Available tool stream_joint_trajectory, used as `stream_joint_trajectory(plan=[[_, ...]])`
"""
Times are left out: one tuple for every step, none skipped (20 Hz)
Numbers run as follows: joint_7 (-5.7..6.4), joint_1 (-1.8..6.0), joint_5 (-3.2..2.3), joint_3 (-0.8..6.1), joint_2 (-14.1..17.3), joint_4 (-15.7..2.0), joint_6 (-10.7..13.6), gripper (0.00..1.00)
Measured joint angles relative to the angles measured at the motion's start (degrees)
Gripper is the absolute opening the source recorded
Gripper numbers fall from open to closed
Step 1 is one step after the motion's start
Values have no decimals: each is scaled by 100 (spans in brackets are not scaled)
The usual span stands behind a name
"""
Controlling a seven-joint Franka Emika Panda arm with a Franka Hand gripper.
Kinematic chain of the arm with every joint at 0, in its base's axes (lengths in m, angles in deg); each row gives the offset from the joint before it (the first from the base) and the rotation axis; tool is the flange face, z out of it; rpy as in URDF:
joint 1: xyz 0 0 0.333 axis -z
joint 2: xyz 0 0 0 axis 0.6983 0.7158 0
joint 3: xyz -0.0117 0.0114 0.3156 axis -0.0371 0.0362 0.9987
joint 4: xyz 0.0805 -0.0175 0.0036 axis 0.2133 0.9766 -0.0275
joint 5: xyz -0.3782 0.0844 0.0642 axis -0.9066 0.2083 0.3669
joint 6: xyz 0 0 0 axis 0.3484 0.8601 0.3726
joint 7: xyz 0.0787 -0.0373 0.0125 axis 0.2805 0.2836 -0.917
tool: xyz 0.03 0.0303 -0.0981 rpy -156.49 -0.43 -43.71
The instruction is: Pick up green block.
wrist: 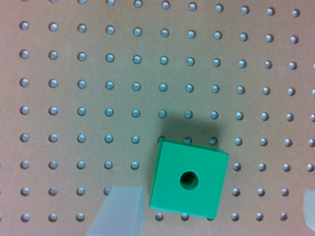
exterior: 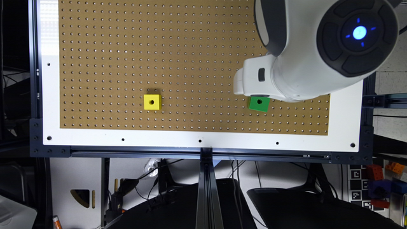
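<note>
So the small bright green cube with a hole (wrist: 189, 179) sits on the brown pegboard worktop (exterior: 127, 63), toward the exterior view's right. The hand (wrist: 216, 216) is spread wide above it, off-centre, with one finger (wrist: 120, 211) just beside it.

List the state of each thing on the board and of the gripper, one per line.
Green block: flat on the pegboard, hole up, not gripped, turned slightly against the rows of holes.
Yellow block: flat on the pegboard, hole up, apart from the green block.
Gripper: open, one finger beside the green block, the other finger well off its far side.
</note>
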Motion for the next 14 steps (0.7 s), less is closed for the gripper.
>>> stream_joint_trajectory(plan=[[0, 0, -6, 0, 51, -1, -9, 100], [4, 0, -36, -1, 168, -5, -67, 100], [17, 1, -71, -1, 269, -9, -132, 100], [39, 1, -111, -1, 374, -20, -207, 100], [58, 1, -153, -1, 483, -55, -265, 100], [75, 1, -188, -1, 559, -103, -277, 100], [80, 1, -209, -2, 652, -151, -280, 100], [80, 1, -227, -6, 751, -165, -323, 100], [83, 1, -256, -12, 869, -169, -418, 100], [97, 2, -301, -19, 987, -180, -515, 100], [110, 2, -336, -24, 1090, -202, -594, 100], [121, 0, -360, -25, 1190, -253, -650, 100], [138, -8, -377, -23, 1245, -318, -652, 100], [168, -26, -397, -23, 1290, -394, -643, 100]])
